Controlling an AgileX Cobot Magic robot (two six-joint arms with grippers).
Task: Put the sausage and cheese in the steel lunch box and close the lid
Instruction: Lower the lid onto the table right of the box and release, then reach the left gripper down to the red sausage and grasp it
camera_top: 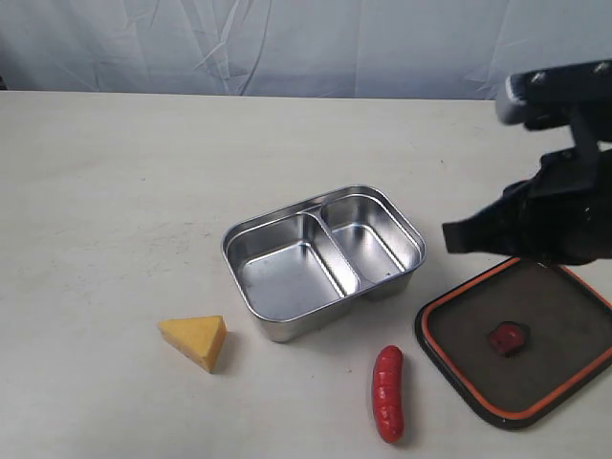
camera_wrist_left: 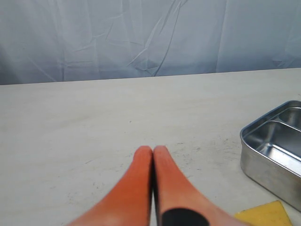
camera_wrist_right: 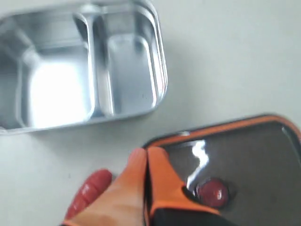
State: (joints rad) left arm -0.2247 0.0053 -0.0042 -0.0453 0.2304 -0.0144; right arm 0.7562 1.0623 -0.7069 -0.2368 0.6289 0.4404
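The steel lunch box [camera_top: 306,323] stands open in the middle of the table, both compartments bare. The yellow cheese [camera_top: 196,341] wedge lies to its front left, the red sausage [camera_top: 387,392] to its front right. The lid [camera_top: 469,335] lies on the table, orange seal showing, right of the sausage. My right gripper [camera_top: 449,236] hovers shut over the lid's far edge; the right wrist view shows it [camera_wrist_right: 147,153] between the sausage [camera_wrist_right: 87,190] and the lid [camera_wrist_right: 254,150], holding nothing. My left gripper [camera_wrist_left: 152,150] is shut and empty, with the box [camera_wrist_left: 268,172] and cheese [camera_wrist_left: 265,214] beside it.
A pale wrinkled backdrop [camera_top: 287,43] closes off the far side of the table. The lid's red-orange valve [camera_top: 508,338] sits at its centre. The left arm is out of the exterior view.
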